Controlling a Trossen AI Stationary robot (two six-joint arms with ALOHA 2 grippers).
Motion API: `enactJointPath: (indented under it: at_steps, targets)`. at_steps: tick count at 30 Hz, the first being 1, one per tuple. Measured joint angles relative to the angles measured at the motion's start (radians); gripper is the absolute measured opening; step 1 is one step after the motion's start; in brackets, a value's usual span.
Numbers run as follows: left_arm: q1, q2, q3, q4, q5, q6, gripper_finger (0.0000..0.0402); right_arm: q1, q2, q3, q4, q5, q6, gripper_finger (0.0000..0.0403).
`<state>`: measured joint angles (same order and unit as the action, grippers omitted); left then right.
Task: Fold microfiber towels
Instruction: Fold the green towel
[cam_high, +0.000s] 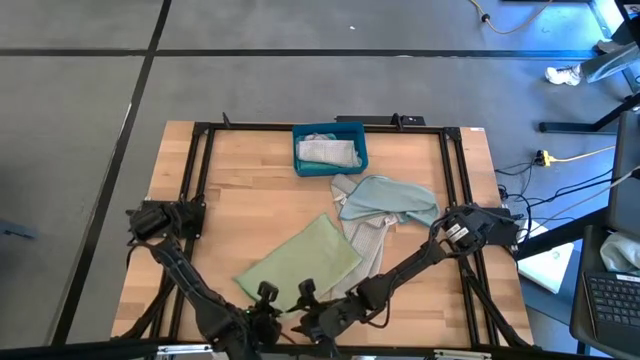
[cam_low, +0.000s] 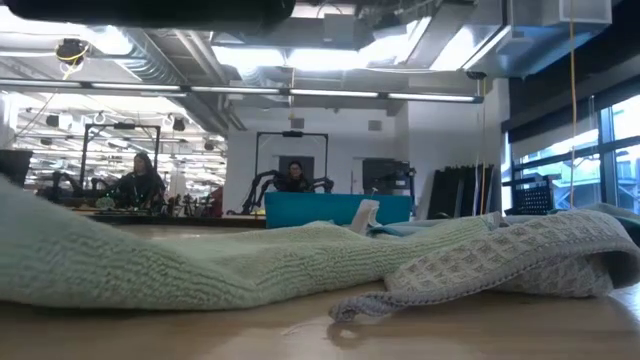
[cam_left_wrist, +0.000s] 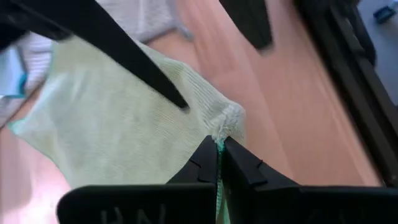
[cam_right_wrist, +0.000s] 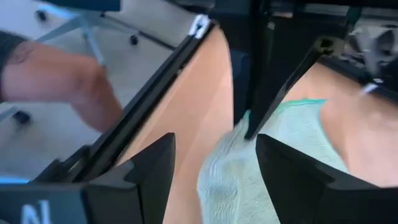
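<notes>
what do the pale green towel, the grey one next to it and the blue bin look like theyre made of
Pale green towel: soft knit or terry-like cloth, matte, with fine ribbed loops in the low view. Grey towel: cloth with a waffle weave, a grid of small squares. Blue bin: likely rigid plastic, with straight smooth walls. The tabletop looks like light wood with visible planks.

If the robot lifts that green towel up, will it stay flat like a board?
Probably not. The green towel lies rumpled and draped in the low view, so it would likely droop. The left pincer bunches its corner easily, so it seems soft and light.
</notes>
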<state>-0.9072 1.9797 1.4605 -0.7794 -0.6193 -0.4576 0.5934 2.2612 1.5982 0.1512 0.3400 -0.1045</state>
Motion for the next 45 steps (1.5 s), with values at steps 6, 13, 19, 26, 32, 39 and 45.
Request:
enactJointPath:
  at_steps: [6, 13, 19, 26, 32, 39, 45]
  targets:
    - [0.02, 0.0, 0.032, -0.051, 0.001, 0.0, 0.0, -0.02, 0.003, 0.0, 0.024, 0.01, 0.099, 0.0226]
    - [0.023, 0.0, 0.056, -0.093, -0.012, -0.003, 0.0, -0.041, 0.026, 0.001, 0.018, 0.001, 0.153, 0.0226]
    - [0.023, 0.0, 0.072, -0.102, -0.022, -0.004, 0.0, -0.057, 0.062, 0.0, 0.088, -0.021, 0.173, 0.0226]
    - [0.022, 0.0, 0.072, -0.101, -0.017, -0.01, 0.0, -0.061, 0.064, 0.0, 0.181, -0.02, 0.112, 0.022]
    - [0.02, 0.0, 0.073, -0.1, -0.016, -0.012, 0.0, -0.061, 0.064, 0.001, 0.175, 0.007, 0.095, 0.0138]
    - [0.017, 0.0, 0.073, -0.11, -0.008, -0.008, 0.0001, -0.066, 0.068, 0.0, 0.144, 0.005, 0.069, 0.0011]
    - [-0.01, 0.0, 0.074, -0.271, 0.022, -0.052, 0.0039, -0.073, 0.068, 0.0, 0.119, 0.014, 0.07, 0.0006]
